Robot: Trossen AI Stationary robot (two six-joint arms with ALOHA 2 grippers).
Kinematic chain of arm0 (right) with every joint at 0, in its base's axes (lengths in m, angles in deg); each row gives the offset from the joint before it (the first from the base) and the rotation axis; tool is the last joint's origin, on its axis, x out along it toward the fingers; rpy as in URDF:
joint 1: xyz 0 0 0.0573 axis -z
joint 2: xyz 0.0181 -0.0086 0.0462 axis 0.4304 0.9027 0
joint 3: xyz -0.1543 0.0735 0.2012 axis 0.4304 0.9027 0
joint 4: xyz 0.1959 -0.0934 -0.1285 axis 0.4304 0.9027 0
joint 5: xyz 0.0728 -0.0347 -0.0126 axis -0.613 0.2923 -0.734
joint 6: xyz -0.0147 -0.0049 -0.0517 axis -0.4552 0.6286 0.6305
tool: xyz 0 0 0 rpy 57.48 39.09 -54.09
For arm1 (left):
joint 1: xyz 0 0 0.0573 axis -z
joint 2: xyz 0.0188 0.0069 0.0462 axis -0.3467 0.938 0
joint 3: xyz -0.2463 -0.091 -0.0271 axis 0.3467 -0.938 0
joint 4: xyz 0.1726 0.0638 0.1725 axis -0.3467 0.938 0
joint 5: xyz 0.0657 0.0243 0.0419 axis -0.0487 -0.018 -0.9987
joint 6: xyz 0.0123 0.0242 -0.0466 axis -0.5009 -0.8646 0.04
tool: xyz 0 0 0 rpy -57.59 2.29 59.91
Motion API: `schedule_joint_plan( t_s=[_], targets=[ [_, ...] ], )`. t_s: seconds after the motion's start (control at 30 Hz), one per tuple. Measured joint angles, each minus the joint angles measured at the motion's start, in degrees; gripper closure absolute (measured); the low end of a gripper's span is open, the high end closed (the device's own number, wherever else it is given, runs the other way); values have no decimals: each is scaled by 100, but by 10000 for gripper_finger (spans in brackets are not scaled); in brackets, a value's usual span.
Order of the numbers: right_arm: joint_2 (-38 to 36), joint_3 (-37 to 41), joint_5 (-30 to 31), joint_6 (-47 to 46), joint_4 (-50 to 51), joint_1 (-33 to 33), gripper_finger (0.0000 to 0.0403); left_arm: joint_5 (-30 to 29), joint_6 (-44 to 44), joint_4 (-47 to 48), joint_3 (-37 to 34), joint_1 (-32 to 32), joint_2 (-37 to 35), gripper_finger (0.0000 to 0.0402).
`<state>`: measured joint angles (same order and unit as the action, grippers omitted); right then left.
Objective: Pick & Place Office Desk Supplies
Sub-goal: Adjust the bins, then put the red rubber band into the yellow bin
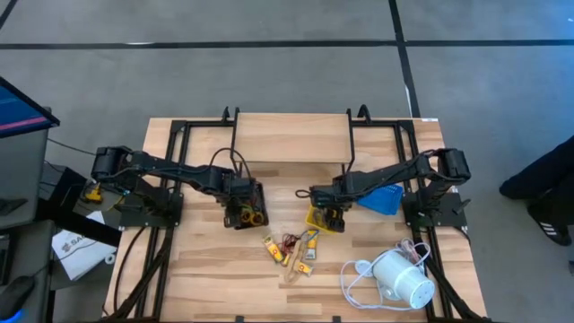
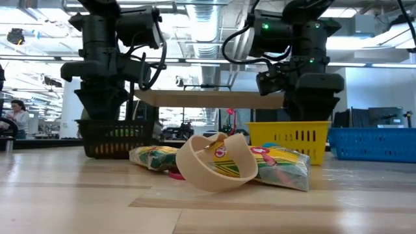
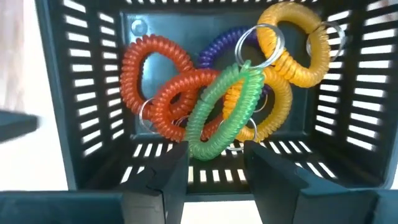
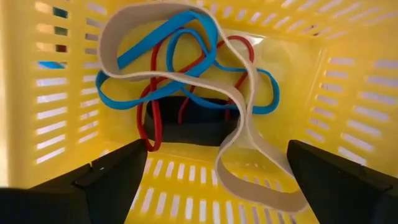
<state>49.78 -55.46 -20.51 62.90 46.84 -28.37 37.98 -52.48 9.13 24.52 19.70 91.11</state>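
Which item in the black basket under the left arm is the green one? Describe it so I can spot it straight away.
Find the black slotted basket below the left end effector. Inside lies a tangle of coiled spiral wrist loops. The green coil lies on top, nearest the fingers, crossing the red coils and yellow coils; it is the only green one.

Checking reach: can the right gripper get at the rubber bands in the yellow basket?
Probably yes: the right gripper hangs open above the yellow basket, nothing covering the rubber bands.
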Motion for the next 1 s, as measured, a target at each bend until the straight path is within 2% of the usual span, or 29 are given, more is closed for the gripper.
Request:
schedule_joint_plan(
  t_s=[0.43, 0.53, 0.67, 0.83, 0.9, 1.0],
  targets=[
    [-27, 3, -141, -152, 383, -209, 19, 62, 142, 457, -2, 132, -61, 255],
    [-182, -32, -136, -152, 297, -242, 19, -51, 93, 102, -2, 235, -285, 263],
    [-644, -157, -132, -126, 44, -238, 19, -208, -52, -434, -2, 330, -952, 278],
    [-1354, -279, -129, -24, -731, -282, 19, -140, 53, -1433, 0, 551, -1809, 285],
    [-1621, -286, -130, 103, -1167, -340, 19, -110, 44, -2045, 19, 955, -1795, 284],
    [-2004, -286, -131, 224, -1559, -395, 19, -286, -70, -2347, 17, 1645, -1315, 284]
  ],
)
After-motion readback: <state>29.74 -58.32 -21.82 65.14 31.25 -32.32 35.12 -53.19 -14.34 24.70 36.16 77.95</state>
